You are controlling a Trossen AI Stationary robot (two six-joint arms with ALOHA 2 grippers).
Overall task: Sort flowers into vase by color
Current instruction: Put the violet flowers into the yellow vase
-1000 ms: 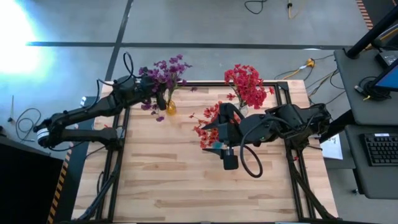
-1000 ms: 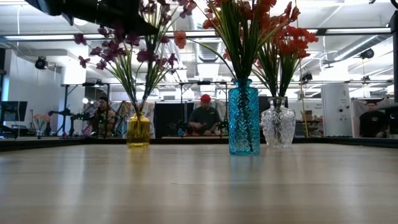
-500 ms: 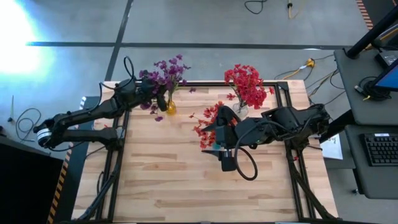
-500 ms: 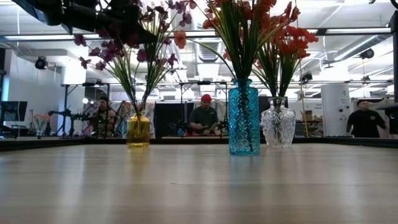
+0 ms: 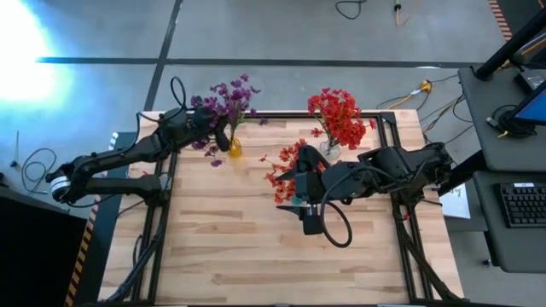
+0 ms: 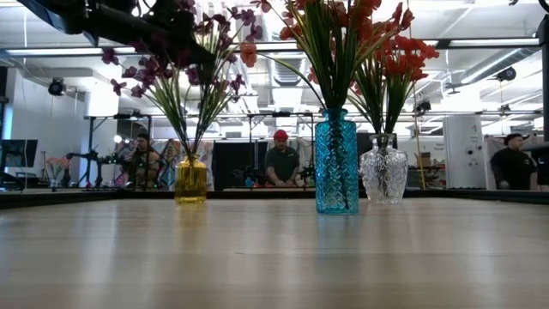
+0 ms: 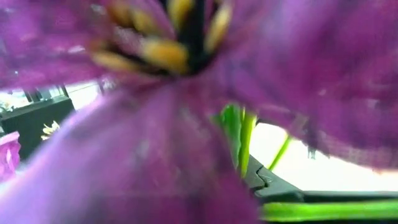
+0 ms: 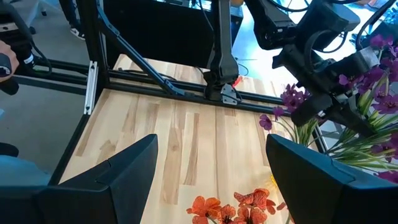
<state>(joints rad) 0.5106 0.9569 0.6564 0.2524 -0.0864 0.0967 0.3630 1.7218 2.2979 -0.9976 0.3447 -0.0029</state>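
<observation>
Left hand up among the purple flowers, right over the yellow vase at the far side of the desk. Wrist cam just a wall of purple petal w/ a green stem close ahead of the hand. Closed on a stem or not? Can't tell, petals hiding the fingers. In the low view the dark arm sits high in the purple heads, stems fanning down into the yellow vase.

Right hand hovering above the blue vase, fingers spread wide, holding nothing. Red flowers just below and ahead of it, more red flowers in the clear vase beside, further back.

Step in hand, by the look: purples being settled into yellow, reds already split across blue and clear. No loose sprigs seen on the bare desk, so prob near the end of the sort.

Next move calls for: left hand to free itself straight up thru the heads w/o dragging stems out or tipping the narrow vase. Right hand clear to pull back, minding the tall reds under it. People in the room behind, well apart from the work.
</observation>
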